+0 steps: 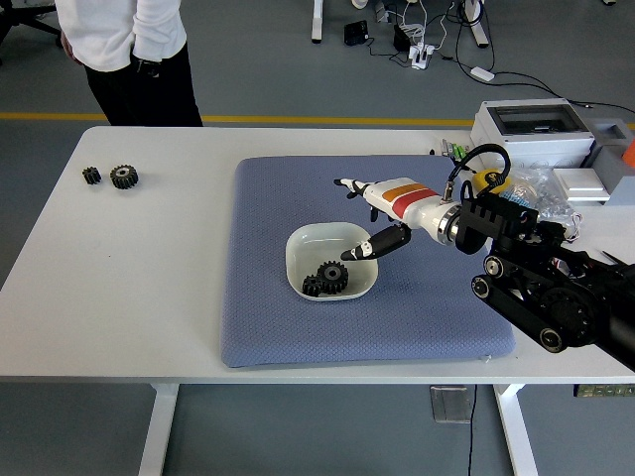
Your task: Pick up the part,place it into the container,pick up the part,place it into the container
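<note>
Two gears [323,279] lying touching in white bowl [298,251] on blue mat [268,317]; right robot hand [360,220] above rim (fingers spread, empty)
</note>
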Motion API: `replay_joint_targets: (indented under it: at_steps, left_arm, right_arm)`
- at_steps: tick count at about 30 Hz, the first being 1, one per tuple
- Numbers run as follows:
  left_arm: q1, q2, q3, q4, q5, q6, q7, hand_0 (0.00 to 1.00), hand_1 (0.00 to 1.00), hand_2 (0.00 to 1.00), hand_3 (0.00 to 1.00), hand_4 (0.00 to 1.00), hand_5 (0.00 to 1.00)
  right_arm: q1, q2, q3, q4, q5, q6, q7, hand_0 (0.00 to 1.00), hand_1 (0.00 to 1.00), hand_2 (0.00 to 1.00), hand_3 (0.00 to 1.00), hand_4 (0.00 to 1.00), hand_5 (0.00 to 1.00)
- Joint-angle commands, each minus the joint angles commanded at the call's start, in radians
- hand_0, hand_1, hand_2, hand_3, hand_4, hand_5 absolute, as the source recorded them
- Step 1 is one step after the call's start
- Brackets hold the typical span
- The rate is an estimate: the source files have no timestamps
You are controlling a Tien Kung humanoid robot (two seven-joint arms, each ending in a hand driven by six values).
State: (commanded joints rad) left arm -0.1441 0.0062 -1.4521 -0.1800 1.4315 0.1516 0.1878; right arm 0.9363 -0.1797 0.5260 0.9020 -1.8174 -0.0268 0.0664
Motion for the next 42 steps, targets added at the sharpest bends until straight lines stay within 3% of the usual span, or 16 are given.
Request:
replay_joint_targets:
  at_steps: [8, 12, 13, 15, 18, 19, 21, 24, 25, 30, 31, 33, 36, 37, 42]
  left_arm:
    - [0.002, -0.001, -0.006, 0.000, -0.002, 0.003, -0.002, 0.690, 0.679, 0.676, 0.571, 0.622, 0.537]
    - [0.002, -0.003, -0.016, 0.000, 0.012, 0.000, 0.000, 0.690, 0.679, 0.676, 0.571, 0.622, 0.537]
    - [0.001, -0.004, -0.016, 0.000, 0.015, 0.000, 0.000, 0.689, 0.679, 0.676, 0.572, 0.621, 0.536]
    - [0.000, -0.005, -0.014, 0.000, 0.012, 0.001, -0.001, 0.689, 0.679, 0.676, 0.572, 0.621, 0.536]
    - [-0.002, -0.006, -0.007, 0.000, 0.002, 0.003, -0.002, 0.689, 0.679, 0.676, 0.572, 0.621, 0.536]
    - [-0.004, -0.006, -0.007, 0.000, 0.001, 0.003, -0.002, 0.688, 0.676, 0.674, 0.571, 0.621, 0.536]
    - [-0.007, -0.005, -0.007, 0.000, 0.004, 0.003, -0.002, 0.688, 0.676, 0.674, 0.571, 0.621, 0.536]
    - [-0.012, -0.006, -0.004, 0.000, 0.005, 0.003, -0.001, 0.688, 0.676, 0.674, 0.571, 0.621, 0.536]
    - [-0.012, -0.006, -0.002, 0.000, 0.003, 0.004, -0.001, 0.688, 0.673, 0.672, 0.571, 0.620, 0.536]
    - [-0.016, -0.006, 0.004, 0.000, -0.008, 0.007, -0.001, 0.688, 0.673, 0.672, 0.571, 0.620, 0.536]
    - [-0.017, -0.006, 0.001, 0.000, -0.006, 0.008, -0.001, 0.687, 0.671, 0.662, 0.569, 0.618, 0.535]
    - [-0.017, -0.006, -0.007, 0.000, -0.001, 0.011, -0.001, 0.687, 0.671, 0.662, 0.569, 0.618, 0.535]
    - [-0.017, -0.006, -0.017, 0.000, 0.000, 0.016, 0.002, 0.687, 0.671, 0.662, 0.569, 0.618, 0.535]
    - [-0.017, -0.006, -0.018, 0.000, 0.001, 0.016, 0.003, 0.683, 0.670, 0.659, 0.568, 0.617, 0.540]
    - [-0.015, -0.006, -0.010, 0.000, -0.006, 0.015, 0.004, 0.683, 0.670, 0.659, 0.568, 0.617, 0.540]
  right_arm:
    - [-0.045, -0.073, 0.085, 0.071, -0.009, -0.002, -0.009, 0.420, 0.542, 0.832, 0.998, 0.998, 0.543]
    - [-0.114, -0.099, 0.130, 0.138, 0.087, -0.087, 0.009, 0.420, 0.542, 0.832, 0.998, 0.998, 0.543]
    - [-0.134, -0.105, 0.145, 0.156, 0.104, -0.111, 0.016, 0.553, 0.661, 0.794, 0.945, 0.998, 0.530]
    - [-0.171, -0.120, 0.176, 0.183, 0.132, -0.152, 0.023, 0.553, 0.661, 0.794, 0.945, 0.998, 0.530]
    - [-0.217, -0.160, 0.239, 0.221, 0.189, -0.166, 0.023, 0.553, 0.661, 0.794, 0.945, 0.998, 0.530]
    - [-0.227, -0.173, 0.255, 0.233, 0.219, -0.166, 0.026, 0.805, 0.842, 0.875, 0.930, 0.998, 0.561]
    - [-0.248, -0.203, 0.290, 0.260, 0.298, -0.164, 0.040, 0.805, 0.842, 0.875, 0.930, 0.998, 0.561]
    - [-0.286, -0.236, 0.330, 0.305, 0.428, -0.154, 0.073, 0.805, 0.842, 0.875, 0.930, 0.998, 0.561]
    - [-0.299, -0.242, 0.341, 0.319, 0.467, -0.151, 0.083, 0.850, 0.859, 0.884, 0.914, 0.998, 0.739]
    - [-0.366, -0.265, 0.401, 0.386, 0.681, -0.108, 0.122, 0.850, 0.859, 0.884, 0.914, 0.998, 0.739]
    - [-0.383, -0.270, 0.414, 0.399, 0.720, -0.093, 0.125, 0.816, 0.801, 0.842, 0.878, 0.998, 0.793]
    - [-0.420, -0.278, 0.441, 0.424, 0.805, -0.065, 0.126, 0.816, 0.801, 0.842, 0.878, 0.998, 0.793]
    - [-0.499, -0.291, 0.490, 0.460, 0.935, -0.010, 0.107, 0.816, 0.801, 0.842, 0.878, 0.998, 0.793]
    - [-0.524, -0.292, 0.503, 0.468, 0.974, 0.002, 0.104, 0.770, 0.764, 0.809, 0.869, 0.998, 0.837]
    - [-0.688, -0.279, 0.591, 0.501, 1.215, 0.056, 0.119, 0.770, 0.764, 0.809, 0.869, 0.998, 0.837]
